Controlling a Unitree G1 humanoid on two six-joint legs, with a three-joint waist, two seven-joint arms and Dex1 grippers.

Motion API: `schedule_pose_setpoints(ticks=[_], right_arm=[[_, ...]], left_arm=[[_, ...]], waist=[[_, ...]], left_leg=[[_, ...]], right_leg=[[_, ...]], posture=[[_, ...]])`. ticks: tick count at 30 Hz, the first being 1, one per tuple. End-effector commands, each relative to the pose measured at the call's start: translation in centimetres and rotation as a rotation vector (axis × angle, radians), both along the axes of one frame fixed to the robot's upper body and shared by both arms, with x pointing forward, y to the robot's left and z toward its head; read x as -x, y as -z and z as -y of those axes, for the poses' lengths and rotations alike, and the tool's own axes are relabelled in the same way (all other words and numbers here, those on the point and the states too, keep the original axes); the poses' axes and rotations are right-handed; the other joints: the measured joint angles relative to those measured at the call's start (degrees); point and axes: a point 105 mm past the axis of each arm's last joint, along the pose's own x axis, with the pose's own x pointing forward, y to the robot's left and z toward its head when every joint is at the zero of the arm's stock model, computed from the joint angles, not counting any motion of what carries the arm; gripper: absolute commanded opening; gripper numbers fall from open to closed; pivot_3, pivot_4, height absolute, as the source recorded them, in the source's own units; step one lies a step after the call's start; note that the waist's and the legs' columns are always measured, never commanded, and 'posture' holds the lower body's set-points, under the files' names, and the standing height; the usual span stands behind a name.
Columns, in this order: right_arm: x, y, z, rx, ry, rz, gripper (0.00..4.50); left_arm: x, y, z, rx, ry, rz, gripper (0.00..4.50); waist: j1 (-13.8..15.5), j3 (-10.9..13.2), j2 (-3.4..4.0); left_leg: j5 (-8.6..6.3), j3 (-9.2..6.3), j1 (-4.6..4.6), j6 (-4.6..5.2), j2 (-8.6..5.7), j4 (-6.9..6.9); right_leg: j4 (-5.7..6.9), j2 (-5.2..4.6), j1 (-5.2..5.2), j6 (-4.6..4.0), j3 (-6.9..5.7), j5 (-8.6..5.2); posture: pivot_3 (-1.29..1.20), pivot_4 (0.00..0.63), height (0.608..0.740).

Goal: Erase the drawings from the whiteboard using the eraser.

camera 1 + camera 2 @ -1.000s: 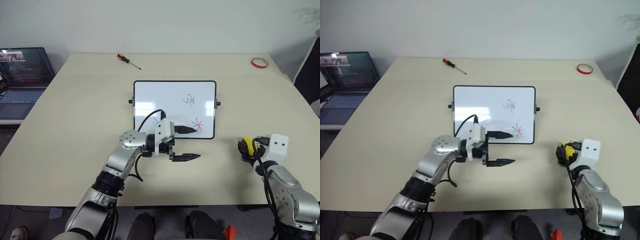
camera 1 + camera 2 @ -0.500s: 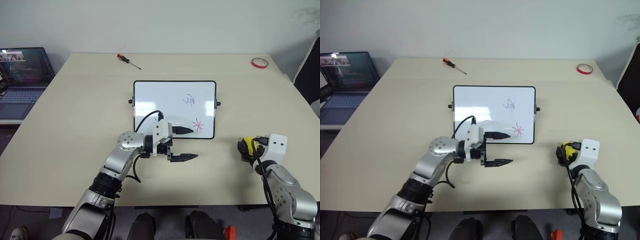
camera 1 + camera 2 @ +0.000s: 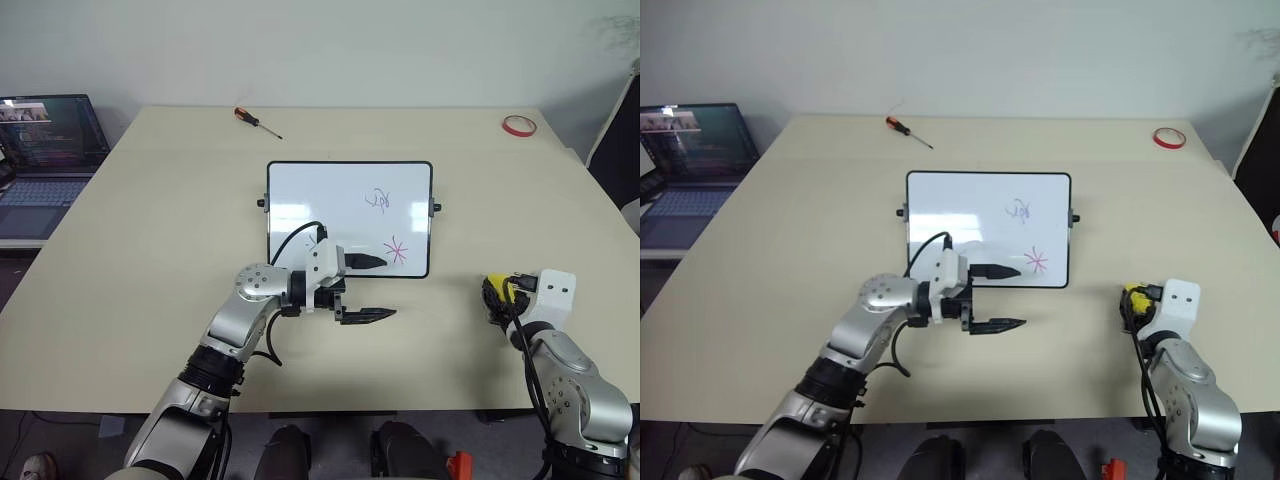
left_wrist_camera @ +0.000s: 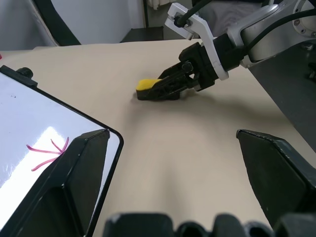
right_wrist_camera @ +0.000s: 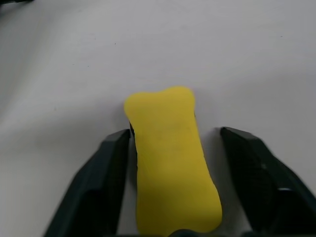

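Right claw point(image 4: 165, 88) straddles the eraser point(image 5: 170, 163) on the table point(image 3: 150, 230) — not yet clamped; left claw point(image 3: 365, 288) gapes — empty.

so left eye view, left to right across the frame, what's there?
laptop → screwdriver → whiteboard → left gripper → right gripper around the eraser → red tape ring

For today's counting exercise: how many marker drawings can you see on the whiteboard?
2 clearly: a purple squiggle in the whiteboard's upper right and a pink star at its lower right. The left hand covers the lower middle, so another may be hidden.
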Motion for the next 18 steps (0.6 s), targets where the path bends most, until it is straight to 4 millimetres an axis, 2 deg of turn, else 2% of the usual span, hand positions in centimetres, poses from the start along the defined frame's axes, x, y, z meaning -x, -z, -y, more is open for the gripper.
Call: schedule_pose_setpoints(ticks=[1,3,11,14,18], right_arm=[[-0.2,-1.2,0.4,0.014,0.017,0.052,1.81],[-0.3,-1.3,0.4,0.014,0.019,0.055,1.27],[-0.5,-1.4,0.5,0.016,0.027,0.064,1.27],[-1.1,-3.3,0.2,0.065,0.013,0.157,1.27],[-1.7,-5.3,-0.5,0.129,-0.024,0.269,1.27]], left_arm=[[0.2,-1.3,0.3,0.028,0.017,0.057,4.5],[0.2,-1.3,0.4,0.028,0.018,0.058,4.5],[0.2,-1.4,0.5,0.027,0.019,0.06,4.5],[-0.6,-1.7,0.5,0.03,-0.038,0.101,4.5],[-2.0,-3.2,0.2,0.101,-0.162,0.165,4.5]], waist=[[0.0,0.0,0.0],[0.0,0.0,0.0],[0.0,0.0,0.0],[0.0,0.0,0.0],[0.0,0.0,0.0]], left_leg=[[0.0,0.0,0.0,0.0,0.0,0.0],[0.0,0.0,0.0,0.0,0.0,0.0],[0.0,0.0,0.0,0.0,0.0,0.0],[0.0,0.0,0.0,0.0,0.0,0.0],[0.0,0.0,0.0,0.0,-0.01,0.01]], right_leg=[[0.0,0.0,0.0,0.0,0.0,0.0],[0.0,0.0,0.0,0.0,0.0,0.0],[0.0,0.0,0.0,0.0,0.0,0.0],[0.0,0.0,0.0,0.0,0.0,0.0],[0.0,0.0,0.01,0.0,0.0,0.0]], posture=[[0.0,0.15,0.74],[0.0,0.15,0.74],[0.0,0.15,0.74],[0.0,0.15,0.74],[0.0,0.15,0.74]])
